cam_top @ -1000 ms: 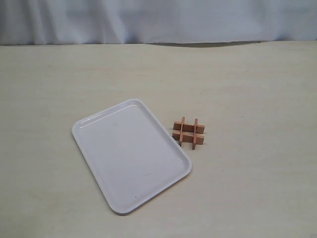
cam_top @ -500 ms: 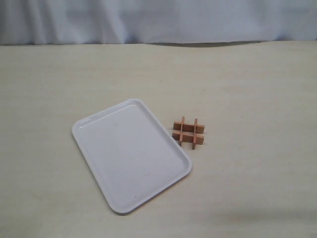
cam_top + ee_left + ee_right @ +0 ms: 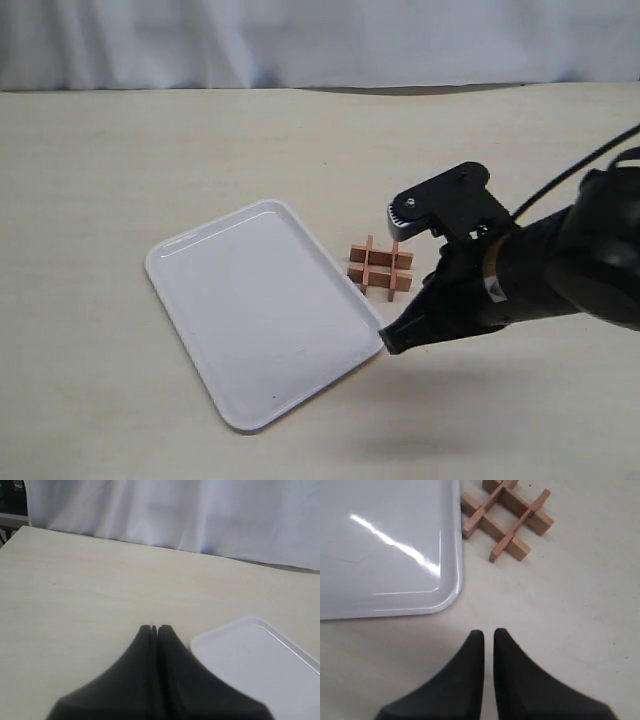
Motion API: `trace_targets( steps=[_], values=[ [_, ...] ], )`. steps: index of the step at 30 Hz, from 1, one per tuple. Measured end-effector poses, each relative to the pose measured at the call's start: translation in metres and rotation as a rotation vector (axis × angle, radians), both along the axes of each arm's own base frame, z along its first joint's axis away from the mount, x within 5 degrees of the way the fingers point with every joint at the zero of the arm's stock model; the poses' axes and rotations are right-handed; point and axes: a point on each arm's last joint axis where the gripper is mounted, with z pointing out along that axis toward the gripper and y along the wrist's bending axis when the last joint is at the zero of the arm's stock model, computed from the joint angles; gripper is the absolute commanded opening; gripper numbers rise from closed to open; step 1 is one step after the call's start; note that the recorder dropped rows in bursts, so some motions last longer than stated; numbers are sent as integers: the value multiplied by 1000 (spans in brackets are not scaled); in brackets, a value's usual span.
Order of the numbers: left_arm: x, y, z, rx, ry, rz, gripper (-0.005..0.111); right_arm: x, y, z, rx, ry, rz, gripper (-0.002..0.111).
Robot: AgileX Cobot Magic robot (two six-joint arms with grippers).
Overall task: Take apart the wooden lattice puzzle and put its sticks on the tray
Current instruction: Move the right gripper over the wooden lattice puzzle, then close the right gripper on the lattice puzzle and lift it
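Observation:
The wooden lattice puzzle (image 3: 381,268) lies whole on the table, a small reddish-brown hash of four interlocked sticks, just right of the white tray (image 3: 250,310). Nothing lies on the tray. My right gripper (image 3: 392,340) hovers near the tray's near right corner, in front of the puzzle and apart from it. In the right wrist view, the right gripper (image 3: 489,632) has its fingers nearly together with only a thin slit and nothing between them; the puzzle (image 3: 507,517) and tray (image 3: 395,555) lie beyond. My left gripper (image 3: 154,627) is shut, over bare table beside a corner of the tray (image 3: 250,655).
A pale wooden tabletop (image 3: 120,150) stretches around the tray and puzzle. A white cloth backdrop (image 3: 300,40) hangs behind the table's far edge. The right arm's black body (image 3: 560,270) and cable fill the right side of the exterior view.
The right arm has come into the exterior view from the right and now hovers near the tray's corner. The puzzle and tray have not moved.

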Motion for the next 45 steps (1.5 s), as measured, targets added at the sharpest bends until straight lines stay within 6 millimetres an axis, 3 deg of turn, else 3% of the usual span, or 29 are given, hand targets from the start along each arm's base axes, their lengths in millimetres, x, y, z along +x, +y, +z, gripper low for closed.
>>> trace_targets(
  steps=[4, 6, 21, 27, 40, 45],
  values=[
    [0, 0, 0, 0, 0, 0, 0, 19, 7, -4, 12, 23, -127, 39],
    [0, 0, 0, 0, 0, 0, 0, 26, 11, -5, 20, 35, -166, 43],
    [0, 0, 0, 0, 0, 0, 0, 50, 19, -49, 105, 36, -378, 42],
    [0, 0, 0, 0, 0, 0, 0, 56, 17, -58, 78, -1, -421, 35],
    [0, 0, 0, 0, 0, 0, 0, 65, 17, -76, 102, -58, -486, 34],
    [0, 0, 0, 0, 0, 0, 0, 67, 16, -78, 92, -76, -484, 14]
  ],
)
